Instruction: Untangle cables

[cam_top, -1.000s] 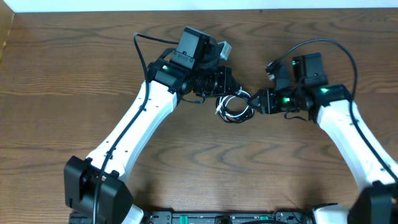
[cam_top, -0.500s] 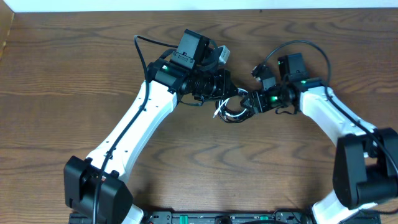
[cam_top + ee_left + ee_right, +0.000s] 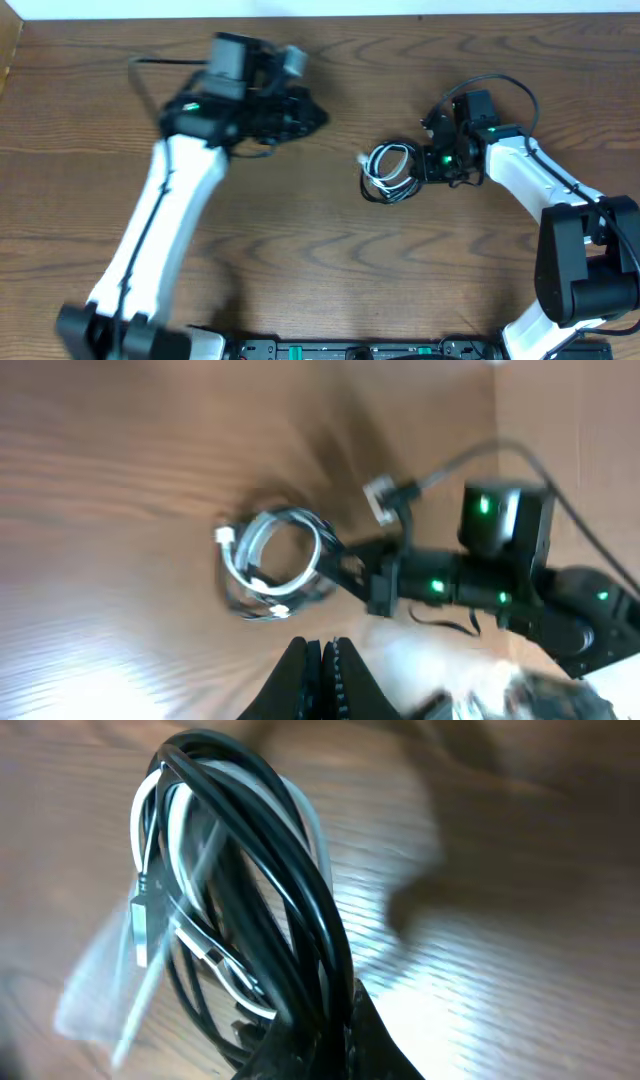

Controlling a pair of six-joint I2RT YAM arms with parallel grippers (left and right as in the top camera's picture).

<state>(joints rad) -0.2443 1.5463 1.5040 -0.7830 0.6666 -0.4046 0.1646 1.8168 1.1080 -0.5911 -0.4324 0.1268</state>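
Observation:
The cables lie as one small coiled bundle of black and white cords on the wooden table, right of centre. My right gripper is shut on the bundle's right side. In the right wrist view the thick black loops and thin white cord of the cables rise out of my right gripper, which pinches the black strands. My left gripper hangs apart, up and to the left of the bundle, blurred. The left wrist view shows the cables ahead and my left gripper shut on nothing.
The table's back edge runs along the top against a white wall. The right arm's own black wire loops above its wrist. The arms' base sits at the front edge. Bare wood lies in front of the bundle.
My left arm has swung away from the bundle, up and to the left. My right gripper has closed on the cables and drawn them slightly right.

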